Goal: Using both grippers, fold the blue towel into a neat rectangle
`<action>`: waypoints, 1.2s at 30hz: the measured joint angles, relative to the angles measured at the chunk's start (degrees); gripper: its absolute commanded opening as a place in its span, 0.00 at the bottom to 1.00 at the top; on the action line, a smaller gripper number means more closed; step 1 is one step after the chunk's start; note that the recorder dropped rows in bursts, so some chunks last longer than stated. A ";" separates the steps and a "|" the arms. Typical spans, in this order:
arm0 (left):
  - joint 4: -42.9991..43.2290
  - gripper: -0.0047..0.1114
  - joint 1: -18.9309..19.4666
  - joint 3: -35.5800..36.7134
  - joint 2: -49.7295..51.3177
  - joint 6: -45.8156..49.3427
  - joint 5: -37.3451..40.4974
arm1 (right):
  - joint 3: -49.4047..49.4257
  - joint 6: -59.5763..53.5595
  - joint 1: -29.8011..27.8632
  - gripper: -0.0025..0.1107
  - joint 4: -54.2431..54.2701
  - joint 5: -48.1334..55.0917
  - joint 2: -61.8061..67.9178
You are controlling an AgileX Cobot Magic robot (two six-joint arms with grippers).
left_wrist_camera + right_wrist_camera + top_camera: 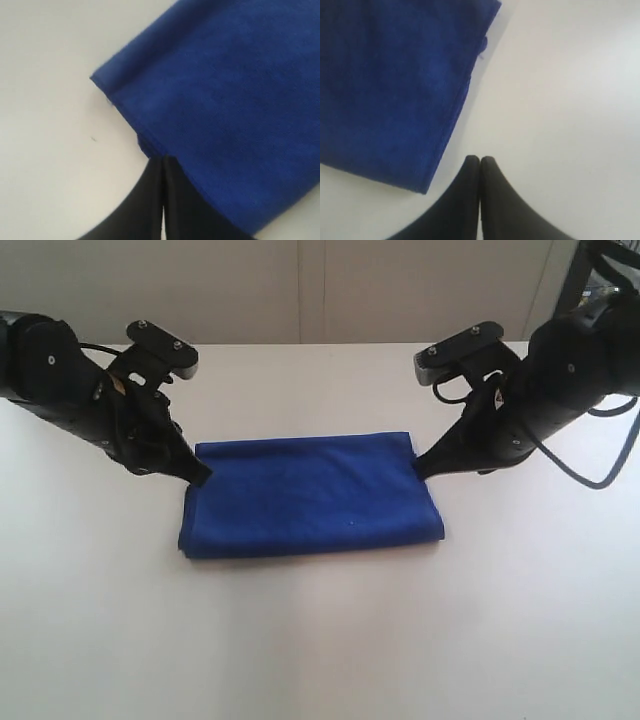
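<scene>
The white surface (320, 640) fills the bottom of the frame nearest the camera, and just above it, at the centre, lies the blue towel (310, 495). At the left, the left gripper (200, 477) has its jaws pressed together, with the tip at the towel's upper left corner. The left wrist view shows it in the air over the cloth's edge, though I cannot tell whether any cloth is pinched between the tips. The towel itself looks folded: it is a compact, stacked rectangle with layers showing along its left side and fairly straight edges, so the task appears done or nearly so. At most, some squaring of the slightly spread lower corners seems left. Its long axis runs left to right across the frame, with the short sides facing the two arms. At the right, the right gripper (422, 466) is closed on nothing, and its tip moves in the air near the towel's right side, clear of the cloth in the right wrist view.
</scene>
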 measured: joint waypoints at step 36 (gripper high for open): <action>-7.59 0.04 4.40 -11.71 19.41 -10.32 -0.95 | -6.37 -2.01 -3.32 0.02 13.54 2.86 15.94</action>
